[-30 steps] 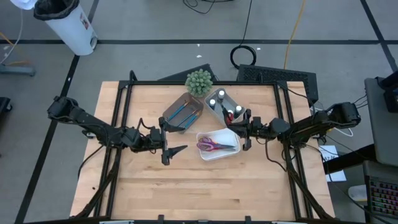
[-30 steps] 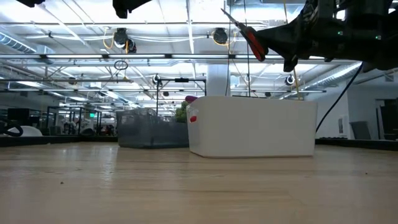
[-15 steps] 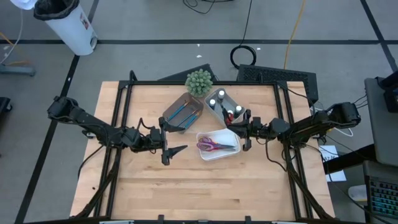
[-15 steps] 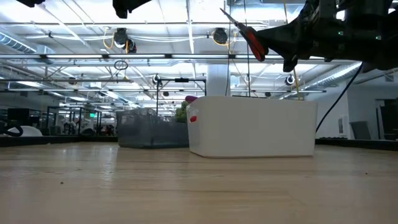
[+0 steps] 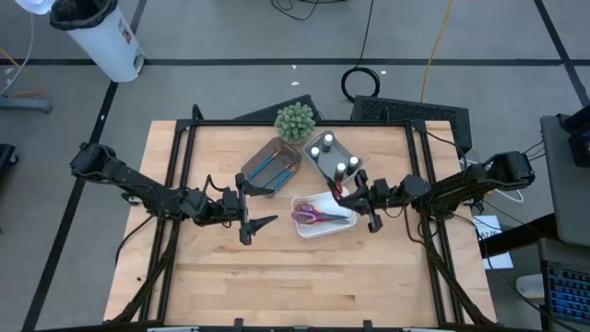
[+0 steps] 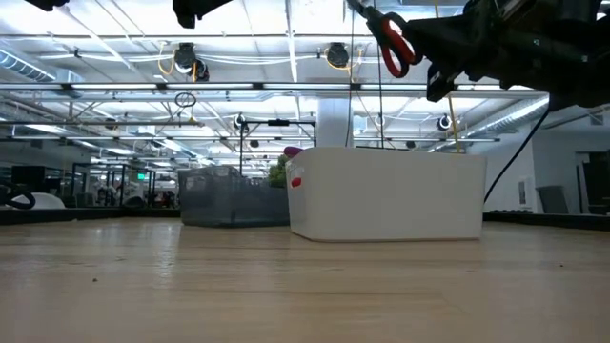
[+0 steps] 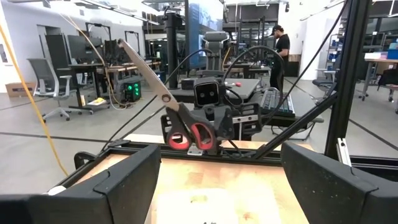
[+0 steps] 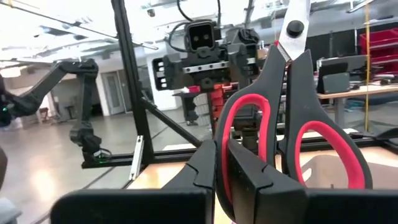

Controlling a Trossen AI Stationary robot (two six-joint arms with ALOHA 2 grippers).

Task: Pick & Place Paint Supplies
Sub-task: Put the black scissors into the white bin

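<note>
Right gripper (image 5: 353,191): fingers pinched shut on the red-handled scissors (image 8: 289,134), held in the air above the far right corner of the white tray (image 5: 343,226), just beside the grey tray (image 5: 324,166).
Red-handled scissors: gripped by one handle loop, blades pointing up and away from the fingers; from table height they hang high above the white tray's wall, clear of it.
Left gripper (image 5: 255,215): fingers spread wide, holding nothing, hovering over bare wood just left of the white tray.
White tray: on the wooden surface (image 5: 277,277) between the two grippers, with a purple-handled pair of scissors (image 5: 313,217) lying flat inside.
Grey tray: behind the white one, holding four white-capped dark bottles (image 5: 329,141).
Brown tray (image 5: 251,166): left of the grey tray, holding what look like blue-handled brushes (image 5: 273,165), though they are too small to be sure of more.
Plant (image 5: 295,121): round, green and spiky, at the far edge of the surface, just behind the brown and grey trays.
Room beyond: a person (image 7: 282,46) stands among desks and frames well behind the table.
</note>
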